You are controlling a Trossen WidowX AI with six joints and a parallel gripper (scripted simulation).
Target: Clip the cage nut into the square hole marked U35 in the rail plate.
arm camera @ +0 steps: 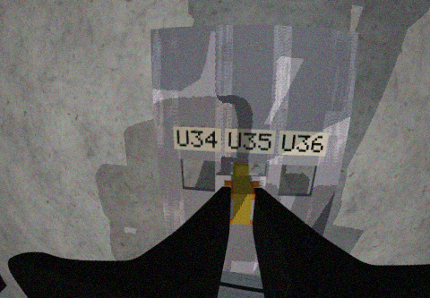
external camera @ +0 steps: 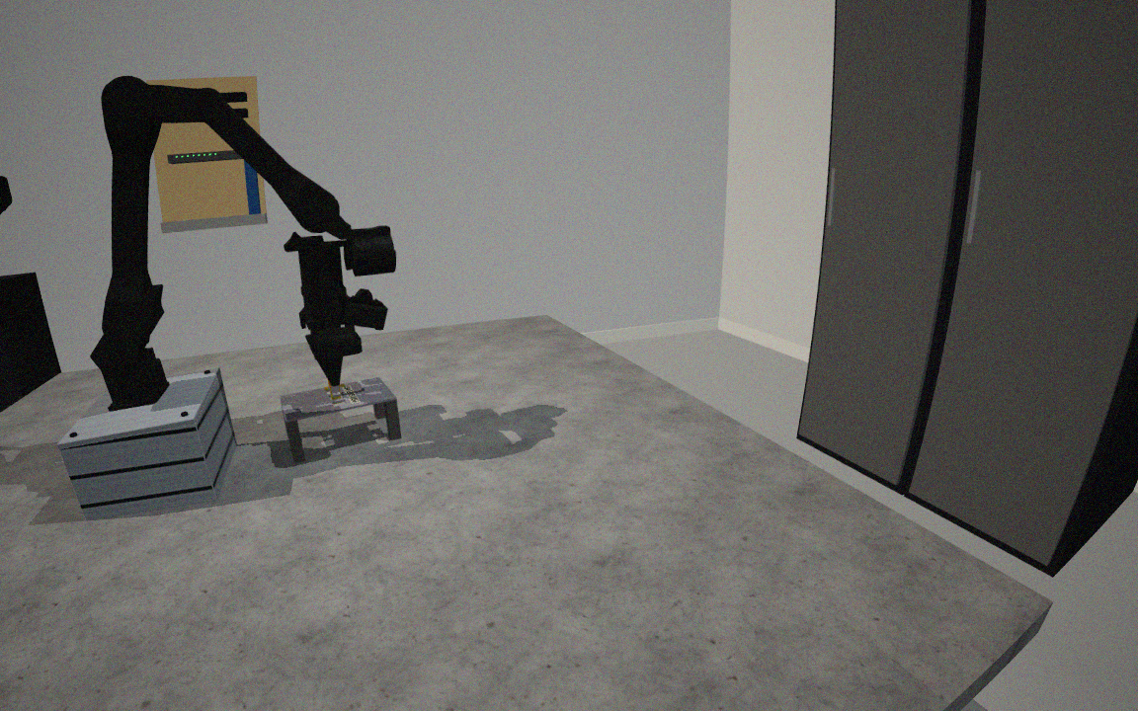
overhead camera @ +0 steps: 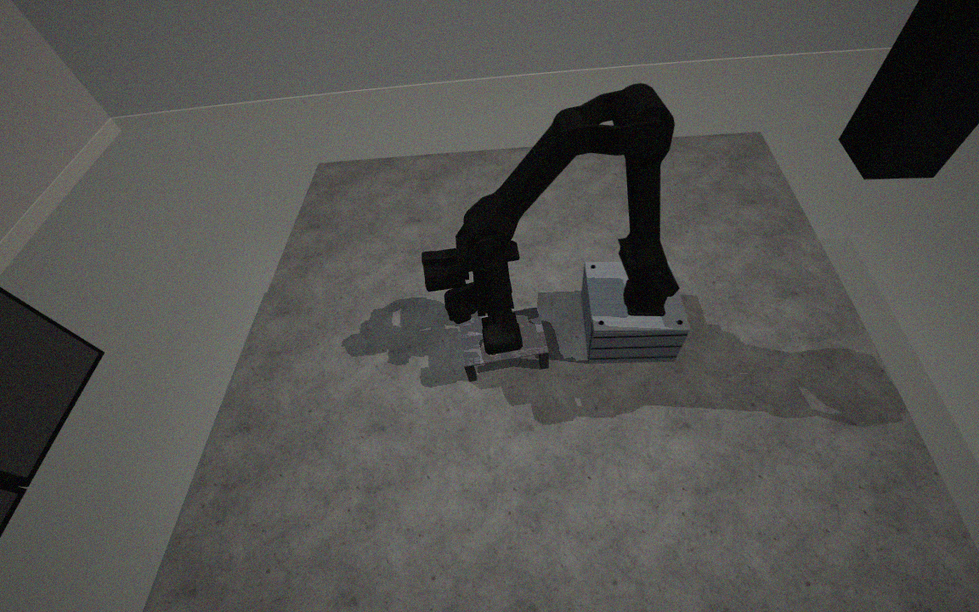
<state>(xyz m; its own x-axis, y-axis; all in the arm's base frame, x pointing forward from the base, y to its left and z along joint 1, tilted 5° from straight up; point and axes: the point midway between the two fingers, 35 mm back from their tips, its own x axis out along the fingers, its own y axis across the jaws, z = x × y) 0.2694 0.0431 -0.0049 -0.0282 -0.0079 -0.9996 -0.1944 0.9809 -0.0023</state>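
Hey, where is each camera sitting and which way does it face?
Top: high over the table, looking steeply down at the plate; the whole arm shows.
Exterior: off to one side, looking across and slightly down at the plate; whole arm.
Wrist: above the plate, looking down past the jaws, shut on the nut.
Top and exterior share the arm and its base.

- Rail plate (overhead camera: 531, 351) (external camera: 298, 405) (arm camera: 188, 56): smooth, dull metal look.
- Table top (overhead camera: 591, 495) (external camera: 555, 548) (arm camera: 58, 88): matt, mottled, concrete-like.
- Cage nut (arm camera: 242, 206): yellow, finish unclear.
- Arm (overhead camera: 531, 182) (external camera: 129, 211): matt black.
- Cabinet (external camera: 900, 220): flat, dull doors.
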